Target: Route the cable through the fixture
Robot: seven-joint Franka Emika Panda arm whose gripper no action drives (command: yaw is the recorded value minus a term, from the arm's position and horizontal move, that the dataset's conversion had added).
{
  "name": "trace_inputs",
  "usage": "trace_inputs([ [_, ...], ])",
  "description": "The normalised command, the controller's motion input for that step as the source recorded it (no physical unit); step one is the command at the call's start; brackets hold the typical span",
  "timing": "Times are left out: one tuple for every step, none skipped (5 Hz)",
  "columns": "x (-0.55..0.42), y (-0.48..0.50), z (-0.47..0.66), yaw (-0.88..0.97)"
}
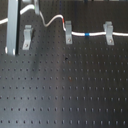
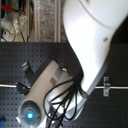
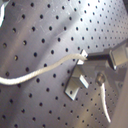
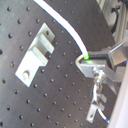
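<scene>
The white cable (image 1: 97, 34) runs along the back of the board. Its red band (image 1: 63, 19) sits just before the middle clip (image 1: 68, 31); its blue band (image 1: 87, 34) lies between that clip and the right clip (image 1: 108, 31). The fixture (image 1: 27, 36), the slanted clip on the first exterior view's left, has an empty fork. My gripper (image 4: 86, 60) is shut on the cable (image 4: 62, 22) right beside the fixture (image 4: 37, 52). In the first wrist view the gripper (image 3: 82, 56) holds the cable (image 3: 40, 72) to the right of the fixture (image 3: 75, 86). My arm hides the grip in the second exterior view.
The black perforated board (image 1: 65, 90) fills most of the first exterior view. A grey upright part of my gripper (image 1: 11, 30) stands left of the fixture. My white arm (image 2: 85, 45) covers most of the second exterior view, with a clip (image 2: 106, 86) and the cable (image 2: 119, 89) at its right.
</scene>
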Motion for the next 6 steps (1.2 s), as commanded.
trace_inputs([
  [0.028, 0.15, 0.35, 0.14],
  [-0.146, 0.166, 0.28, 0.11],
  [-0.262, 0.188, 0.16, 0.11],
  [-0.272, 0.27, 0.17, 0.14],
  [-0.219, 0.33, 0.17, 0.17],
  [-0.166, 0.375, 0.21, 0.19],
])
